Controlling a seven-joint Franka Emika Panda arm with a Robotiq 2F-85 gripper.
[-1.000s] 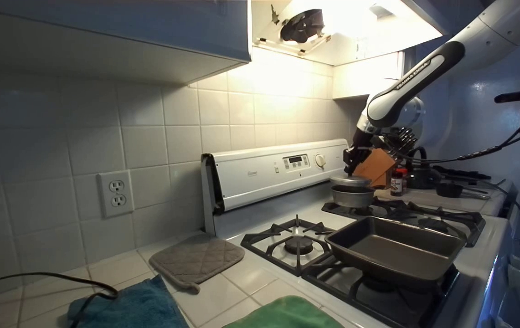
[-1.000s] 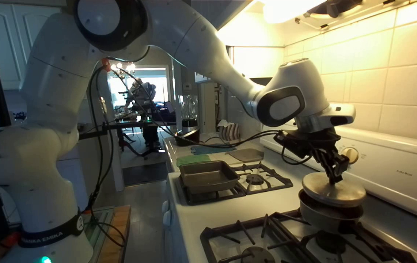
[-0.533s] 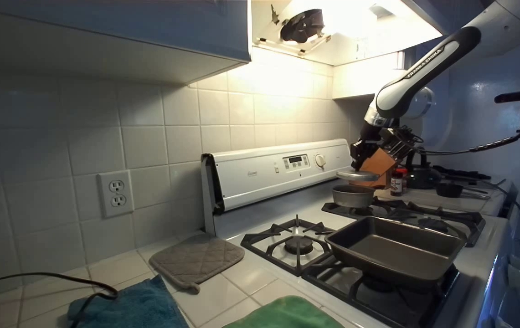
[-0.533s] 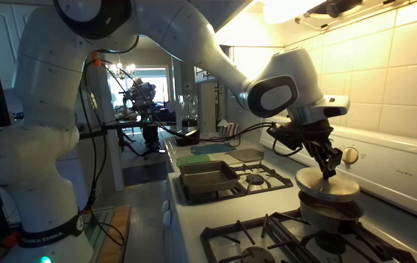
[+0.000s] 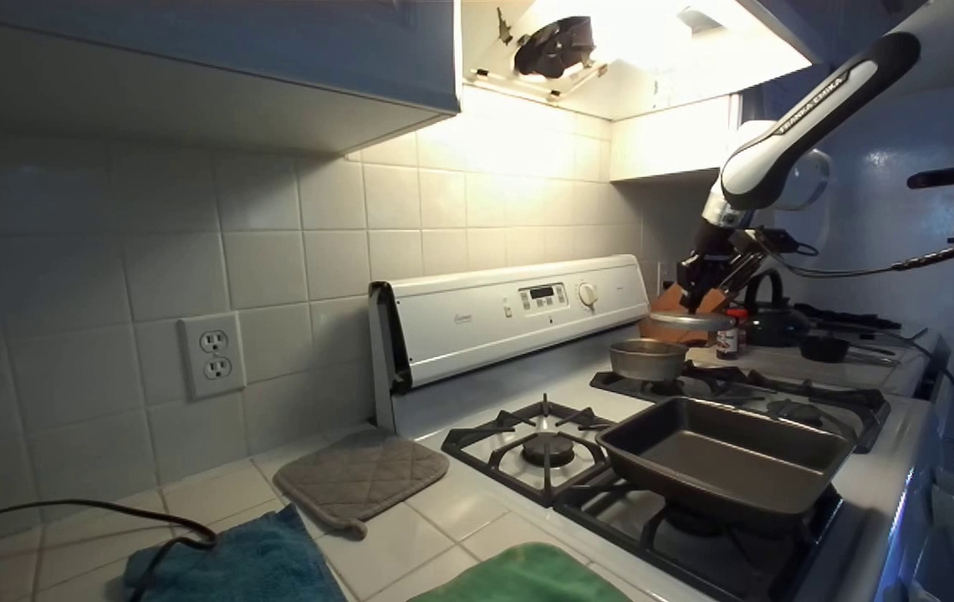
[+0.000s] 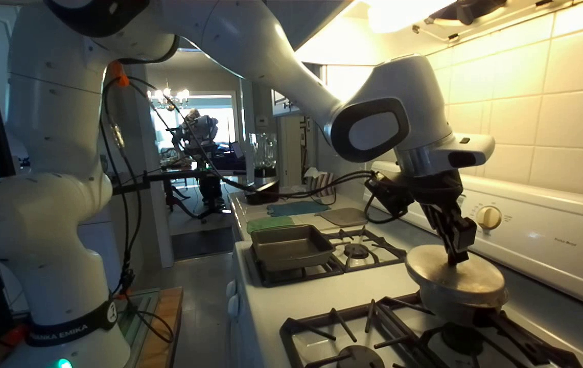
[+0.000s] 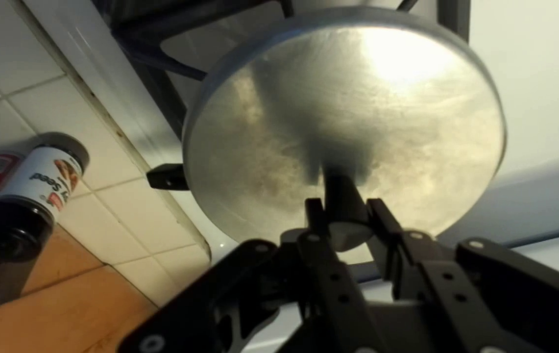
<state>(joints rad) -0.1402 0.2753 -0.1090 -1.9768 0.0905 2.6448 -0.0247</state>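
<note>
A round metal lid (image 7: pixel 348 122) hangs in the air, and my gripper (image 7: pixel 345 206) is shut on its black knob (image 7: pixel 343 193), one finger on each side. In an exterior view the lid (image 5: pixel 691 321) is a little above the small grey pot (image 5: pixel 648 359) and off to its right, in front of the knife block. From another angle the lid (image 6: pixel 455 273) hides the mouth of the pot (image 6: pixel 455 309), whose dark handle (image 6: pixel 531 337) points toward the camera. The pot sits on a back burner. Inside the wrist view, the lid hides most of what lies beneath.
A rectangular baking pan (image 5: pixel 727 460) rests on the front burner grate. Behind the stove stand a knife block (image 5: pixel 669 334), a spice jar (image 7: pixel 39 186) and a kettle (image 5: pixel 777 322). A grey potholder (image 5: pixel 364 477), blue towel (image 5: pixel 242 560) and green cloth (image 5: pixel 522 577) lie on the counter.
The lid, held by its knob, has risen off the pot and shifted sideways toward the knife block and spice jars. The arm has swung along with it; the pot has stayed put.
</note>
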